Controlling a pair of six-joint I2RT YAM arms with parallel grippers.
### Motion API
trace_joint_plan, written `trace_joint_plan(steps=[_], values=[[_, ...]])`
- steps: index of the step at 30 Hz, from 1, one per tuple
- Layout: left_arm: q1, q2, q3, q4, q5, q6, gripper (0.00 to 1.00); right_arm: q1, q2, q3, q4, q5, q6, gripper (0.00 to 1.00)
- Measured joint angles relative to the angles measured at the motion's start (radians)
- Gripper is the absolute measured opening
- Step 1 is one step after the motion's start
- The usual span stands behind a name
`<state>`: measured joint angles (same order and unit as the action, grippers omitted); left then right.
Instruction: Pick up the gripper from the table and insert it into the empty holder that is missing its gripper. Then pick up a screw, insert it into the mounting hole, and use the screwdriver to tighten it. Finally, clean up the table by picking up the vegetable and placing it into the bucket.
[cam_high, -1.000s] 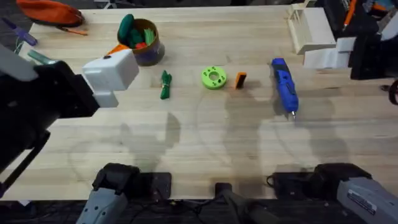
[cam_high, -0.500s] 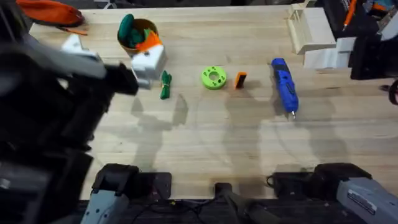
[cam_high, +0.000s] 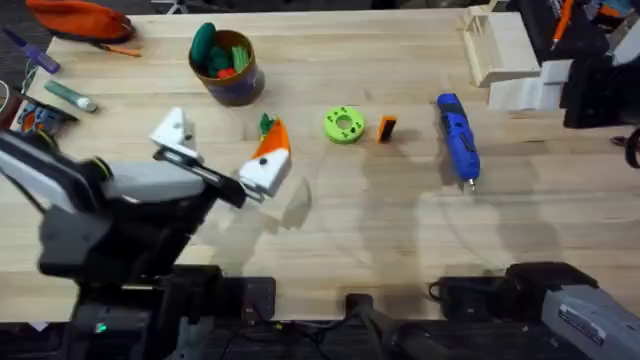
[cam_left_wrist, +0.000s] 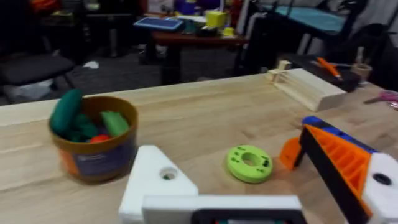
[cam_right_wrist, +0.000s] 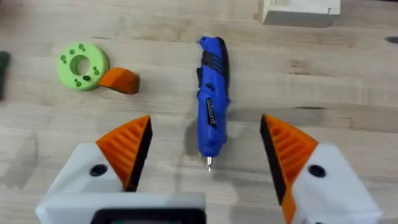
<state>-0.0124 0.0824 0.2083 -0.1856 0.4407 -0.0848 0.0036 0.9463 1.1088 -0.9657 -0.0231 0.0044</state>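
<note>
The small orange gripper (cam_high: 386, 128) (cam_right_wrist: 118, 79) (cam_left_wrist: 290, 152) lies on the table (cam_high: 400, 220) beside a lime-green disc (cam_high: 343, 124). To its right lies the blue screwdriver (cam_high: 457, 137) (cam_right_wrist: 212, 102), tip toward the near edge. My left gripper (cam_high: 222, 148) (cam_left_wrist: 227, 142) hovers open left of the disc. One of its fingers carries an orange pad. The other is a bare white holder (cam_high: 175, 132) (cam_left_wrist: 155, 180) with a hole. The orange-padded finger partly covers the green vegetable (cam_high: 266, 123). The bucket (cam_high: 230, 65) (cam_left_wrist: 93, 146) holds toy food. My right gripper (cam_right_wrist: 205, 124) is open above the screwdriver's tip.
A pale wooden box (cam_high: 497, 45) sits at the back right beside dark equipment (cam_high: 600, 70). A marker pen (cam_high: 70, 95) and an orange pouch (cam_high: 80, 18) lie at the far left. The near middle of the table is bare wood.
My left arm has swung in from the left edge, passed by the bucket, and now holds its gripper lower and further right, over the vegetable. The right arm and table items have not moved.
</note>
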Motion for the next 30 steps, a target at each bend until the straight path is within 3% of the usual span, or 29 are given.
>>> trace_joint_plan(steps=[4,12,23,30], values=[[0.0,-0.075,-0.089,0.088,0.094,-0.01,0.999,0.0,0.0,0.0,0.0,0.0,0.0,0.994],[0.0,-0.078,-0.183,0.216,0.274,-0.021,0.999,0.0,0.0,0.0,0.0,0.0,0.0,0.994],[0.0,-0.078,-0.194,0.199,0.512,0.008,0.999,0.0,0.0,0.0,0.0,0.0,0.0,0.992],[0.006,-0.078,-0.195,0.102,0.573,0.02,0.999,0.0,0.0,0.0,0.0,0.0,0.0,0.993]])
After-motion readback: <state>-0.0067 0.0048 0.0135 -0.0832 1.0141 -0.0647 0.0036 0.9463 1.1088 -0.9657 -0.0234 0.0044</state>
